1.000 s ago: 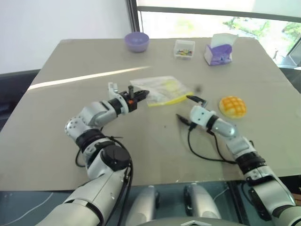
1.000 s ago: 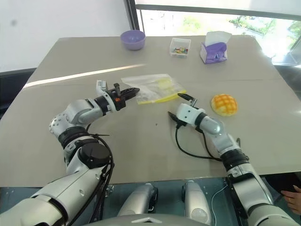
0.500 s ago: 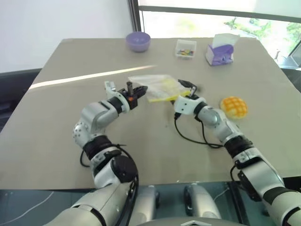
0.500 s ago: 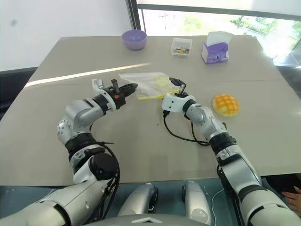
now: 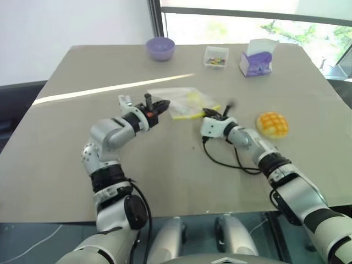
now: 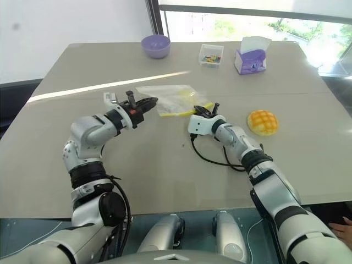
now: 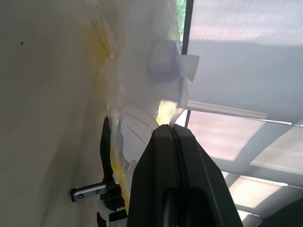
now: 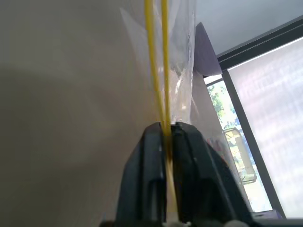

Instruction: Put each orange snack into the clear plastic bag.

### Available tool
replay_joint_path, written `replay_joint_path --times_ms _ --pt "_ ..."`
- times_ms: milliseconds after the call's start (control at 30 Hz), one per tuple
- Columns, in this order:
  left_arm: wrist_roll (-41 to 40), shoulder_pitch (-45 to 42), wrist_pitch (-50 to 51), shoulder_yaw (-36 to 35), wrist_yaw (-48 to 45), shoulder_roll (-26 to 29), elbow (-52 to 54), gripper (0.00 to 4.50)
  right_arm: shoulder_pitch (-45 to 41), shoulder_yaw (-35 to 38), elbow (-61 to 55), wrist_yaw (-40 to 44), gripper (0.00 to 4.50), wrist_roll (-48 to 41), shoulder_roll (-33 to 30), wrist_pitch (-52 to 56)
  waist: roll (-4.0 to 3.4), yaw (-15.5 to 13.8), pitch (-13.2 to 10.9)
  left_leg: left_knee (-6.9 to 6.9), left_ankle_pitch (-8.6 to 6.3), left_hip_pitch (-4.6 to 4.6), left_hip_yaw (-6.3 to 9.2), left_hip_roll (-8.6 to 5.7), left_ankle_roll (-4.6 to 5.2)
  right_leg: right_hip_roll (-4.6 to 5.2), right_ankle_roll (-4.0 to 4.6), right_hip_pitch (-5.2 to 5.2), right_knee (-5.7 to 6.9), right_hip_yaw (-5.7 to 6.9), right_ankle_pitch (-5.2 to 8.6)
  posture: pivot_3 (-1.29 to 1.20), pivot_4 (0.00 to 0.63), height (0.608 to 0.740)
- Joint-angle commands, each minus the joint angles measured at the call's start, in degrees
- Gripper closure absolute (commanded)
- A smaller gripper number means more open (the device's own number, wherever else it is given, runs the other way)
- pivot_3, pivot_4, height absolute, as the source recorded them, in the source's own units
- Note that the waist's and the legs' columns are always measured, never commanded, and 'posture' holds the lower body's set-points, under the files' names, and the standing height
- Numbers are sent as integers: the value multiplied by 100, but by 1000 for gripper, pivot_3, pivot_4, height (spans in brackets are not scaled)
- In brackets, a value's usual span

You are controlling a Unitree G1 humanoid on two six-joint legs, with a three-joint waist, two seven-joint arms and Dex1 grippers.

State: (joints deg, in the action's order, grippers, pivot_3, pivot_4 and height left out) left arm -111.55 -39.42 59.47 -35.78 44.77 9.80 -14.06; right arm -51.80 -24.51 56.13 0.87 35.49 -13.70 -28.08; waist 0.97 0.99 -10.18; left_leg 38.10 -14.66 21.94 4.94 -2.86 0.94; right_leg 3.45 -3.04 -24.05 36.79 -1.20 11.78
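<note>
both hands pinch the clear plastic bag [image 6: 175,99]: left hand [image 6: 147,102] on one edge, right hand [image 6: 211,108] on its yellow strip. the orange snack [image 6: 262,122] sits alone on the worktop [image 6: 165,170].

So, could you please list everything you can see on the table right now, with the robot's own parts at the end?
bun: one, orange-yellow with a criss-cross top, on the table to the right of the bag, untouched.
plastic bag: one, clear with a yellow strip, mid-table, pinched at both ends.
bowl: one, purple, far left part of the table.
small box: one, clear with colourful bits, far middle.
carton: one, purple and white, far right.
table: one, beige.
left gripper: black fingers shut on the bag's left end.
right gripper: black fingers shut on the bag's yellow strip.
</note>
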Motion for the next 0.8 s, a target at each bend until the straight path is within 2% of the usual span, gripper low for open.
replay_joint_path --times_ms 33,167,233,333,467,533,600,700,800 --pt "-145 40 -50 117 -198 140 252 4500 -114 -25 117 -156 4431 -14 -21 -165 0 0 0 0 0 0 1 0 0 -1 0 0 0 0 0 0 150 740" --pt "-145 152 162 251 -469 509 220 4500 -155 48 45 -96 4431 -85 -137 -241 0 6 0 0 0 1 1 0 0 -2 0 0 -1 -1 0 0 150 740" --pt "302 330 517 561 -974 1130 288 4500 -196 115 -97 28 4431 -161 -213 -253 0 24 0 -2 0 1 1 0 0 -5 0 -1 -1 -3 0 0 150 740" --pt "803 509 779 865 -1697 1760 464 3770 -233 201 -294 161 4500 -267 -241 -224 -1 107 -1 -6 0 -1 0 -2 0 -15 1 -2 -1 -7 1 0 150 740" --pt "3041 845 273 1742 -3901 2978 1944 2058 -159 225 -779 75 4500 -172 -245 198 3 143 -3 -15 0 2 -2 -1 0 -21 2 -8 -3 -11 1 0 150 740" --pt "4594 1161 -624 2566 -5246 3828 2922 2058 -48 301 -1166 -32 4500 -149 -177 615 2 150 -4 -25 0 4 -8 0 0 -23 3 -16 -4 -17 1 0 150 740" --pt "5797 1429 -1485 3159 -6151 4323 3453 2058 49 253 -1498 279 4500 -221 -163 792 -1 142 -2 -60 2 -3 -30 2 -4 -24 4 -29 -8 -39 2 0 150 740" --pt "6946 1713 -2223 3751 -6723 4652 3960 2058 236 258 -2047 689 4500 -332 -108 1182 -1 124 -1 -87 3 -4 -39 7 -6 -25 10 -41 -17 -46 5 0 150 740" --pt "7713 1866 -2460 4025 -6651 4525 4327 2058 444 211 -2621 886 4500 -207 -50 1664 0 128 -3 -91 3 26 -46 25 -5 -25 13 -77 -18 -53 7 0 150 740"
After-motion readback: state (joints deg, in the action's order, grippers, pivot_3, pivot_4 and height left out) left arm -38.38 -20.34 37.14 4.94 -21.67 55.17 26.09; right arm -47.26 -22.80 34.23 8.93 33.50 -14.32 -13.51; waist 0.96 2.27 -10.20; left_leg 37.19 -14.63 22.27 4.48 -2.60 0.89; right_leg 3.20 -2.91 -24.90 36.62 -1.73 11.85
